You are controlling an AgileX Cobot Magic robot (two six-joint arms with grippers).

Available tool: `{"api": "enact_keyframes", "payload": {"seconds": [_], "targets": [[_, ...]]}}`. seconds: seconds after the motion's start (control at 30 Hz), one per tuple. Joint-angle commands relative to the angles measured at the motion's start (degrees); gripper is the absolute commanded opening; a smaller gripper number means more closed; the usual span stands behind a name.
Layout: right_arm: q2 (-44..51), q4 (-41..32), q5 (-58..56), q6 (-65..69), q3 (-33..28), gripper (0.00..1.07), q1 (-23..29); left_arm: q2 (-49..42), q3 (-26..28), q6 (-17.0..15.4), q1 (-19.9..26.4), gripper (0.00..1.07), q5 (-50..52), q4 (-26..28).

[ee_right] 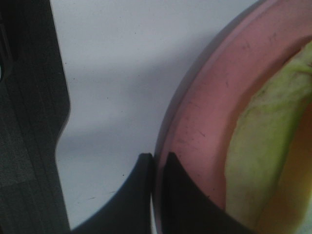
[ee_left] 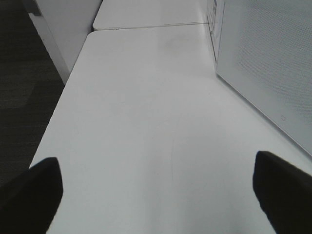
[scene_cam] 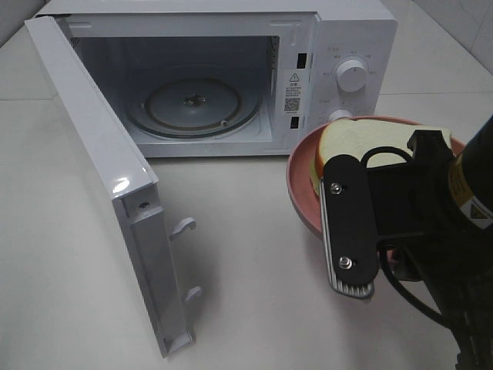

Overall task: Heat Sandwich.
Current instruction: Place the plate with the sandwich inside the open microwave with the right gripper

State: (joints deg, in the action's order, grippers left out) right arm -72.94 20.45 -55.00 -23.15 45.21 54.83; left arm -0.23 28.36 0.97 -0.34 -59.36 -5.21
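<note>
Pinching the rim of the pink plate (ee_right: 204,112), my right gripper (ee_right: 156,161) has its two fingers drawn narrow, one on each face of the edge, with nothing but the thin lip between them. The sandwich (scene_cam: 362,137) lies on that plate, pale bread on top with a yellow-green layer showing at its side, just beside my right fingers. Plate and sandwich sit in front of the microwave (scene_cam: 339,31), right before its control panel, low enough to cover part of the lower knob while the upper knob (scene_cam: 353,78) shows clear above them. I cannot tell whether the plate rests on the table (scene_cam: 254,254) or hangs just off it. The microwave's door (scene_cam: 92,146) stands swung fully open, away from the control panel side, and the glass turntable (scene_cam: 192,104) inside is bare. My left gripper (ee_left: 156,170) has its fingers spread wide, gripping nothing, above bare white tabletop, near a white dotted panel of the microwave; whether that panel is the door or a side wall I cannot tell.
</note>
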Motion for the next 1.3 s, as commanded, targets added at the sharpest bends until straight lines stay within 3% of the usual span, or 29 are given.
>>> {"api": "enact_keyframes", "payload": {"seconds": [0.03, 0.67, 1.3], "targets": [[0.23, 1.72, 1.55, -4.41, 0.0, 0.0, 0.23, -1.6, -0.11, -0.23, 0.4, 1.04, 0.97, 0.11], [0.23, 0.74, 5.79, -20.0, 0.06, 0.0, -1.03, -1.6, -0.11, -0.23, 0.4, 1.04, 0.97, 0.11], [-0.69, -11.23, 14.27, -49.16, 0.06, 0.0, -13.58, -1.6, -0.11, -0.23, 0.4, 1.04, 0.97, 0.11]]}}
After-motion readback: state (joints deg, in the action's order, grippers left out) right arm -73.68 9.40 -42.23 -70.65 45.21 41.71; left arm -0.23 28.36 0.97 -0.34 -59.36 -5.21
